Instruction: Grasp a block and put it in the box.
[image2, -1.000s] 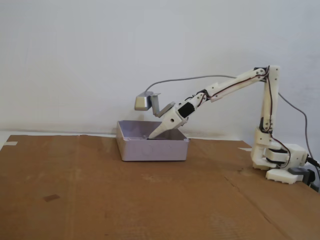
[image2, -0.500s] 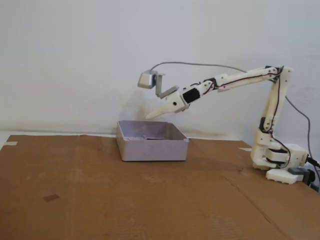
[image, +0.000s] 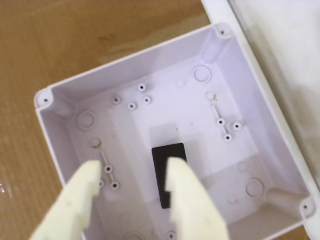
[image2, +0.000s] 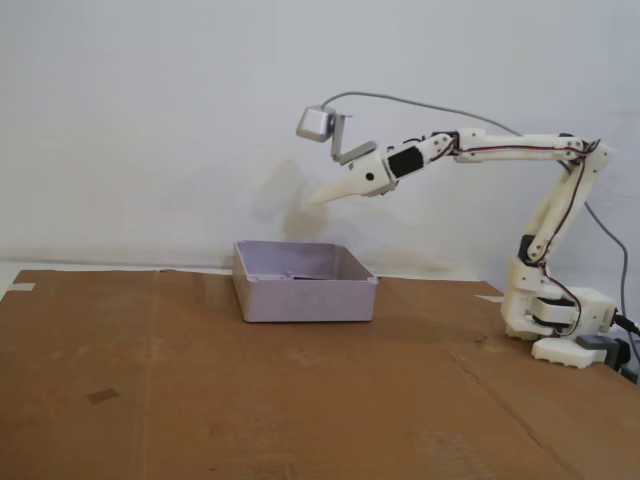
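The black block (image: 162, 167) lies flat on the floor of the pale lilac box (image: 125, 60), near its middle, and one finger covers its right edge. My gripper (image: 132, 167) hangs well above the box, open, with nothing between its cream fingers (image: 80, 200). In the fixed view the gripper (image2: 312, 200) points down-left high over the box (image2: 305, 298), which sits on the cardboard. The box wall hides the block in that view.
Brown cardboard (image2: 300, 400) covers the table in front of a white wall. The arm's base (image2: 560, 325) stands at the right. A grey camera cube (image2: 314, 122) with its cable rides above the gripper. A small dark mark (image2: 102, 396) is at the front left.
The gripper has risen from inside the box to well above it, with the arm stretching out higher. The block stays on the box floor.
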